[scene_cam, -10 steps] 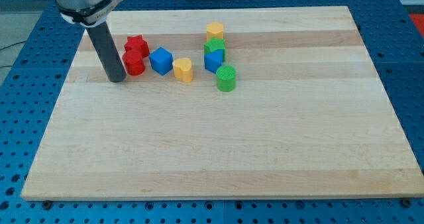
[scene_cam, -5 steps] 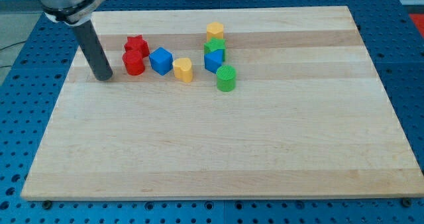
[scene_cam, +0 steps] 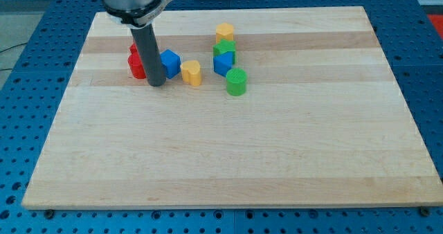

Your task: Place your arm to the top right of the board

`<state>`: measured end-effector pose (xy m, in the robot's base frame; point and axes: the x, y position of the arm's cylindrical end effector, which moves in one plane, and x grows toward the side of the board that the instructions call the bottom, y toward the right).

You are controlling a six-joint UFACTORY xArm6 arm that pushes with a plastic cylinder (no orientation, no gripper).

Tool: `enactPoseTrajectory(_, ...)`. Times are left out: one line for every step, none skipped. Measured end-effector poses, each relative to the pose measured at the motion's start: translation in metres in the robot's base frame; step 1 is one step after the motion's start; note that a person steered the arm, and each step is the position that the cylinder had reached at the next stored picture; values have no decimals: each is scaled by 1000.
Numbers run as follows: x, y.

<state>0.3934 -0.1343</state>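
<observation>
No pincer on this rig, just a rod; my tip (scene_cam: 156, 84) sits in the worktop's (scene_cam: 277, 158) top-left part, just in front of the red blocks (scene_cam: 136, 63) and the blue cube (scene_cam: 170, 61). Travel step barely begun. Next move: sweep to the top-right corner, clearing the yellow block (scene_cam: 192, 73) and the green cylinder (scene_cam: 237, 82).

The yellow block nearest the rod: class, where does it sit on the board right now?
The yellow block sits in the view's upper left-centre of the board, just right of the blue cube, with my tip a little further to its left.
</observation>
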Motion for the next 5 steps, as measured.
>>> enactPoseTrajectory(-16,-6)
enactPoseTrajectory(-25,-11)
enactPoseTrajectory(-29,-9)
enactPoseTrajectory(3,-3)
enactPoseTrajectory(20,25)
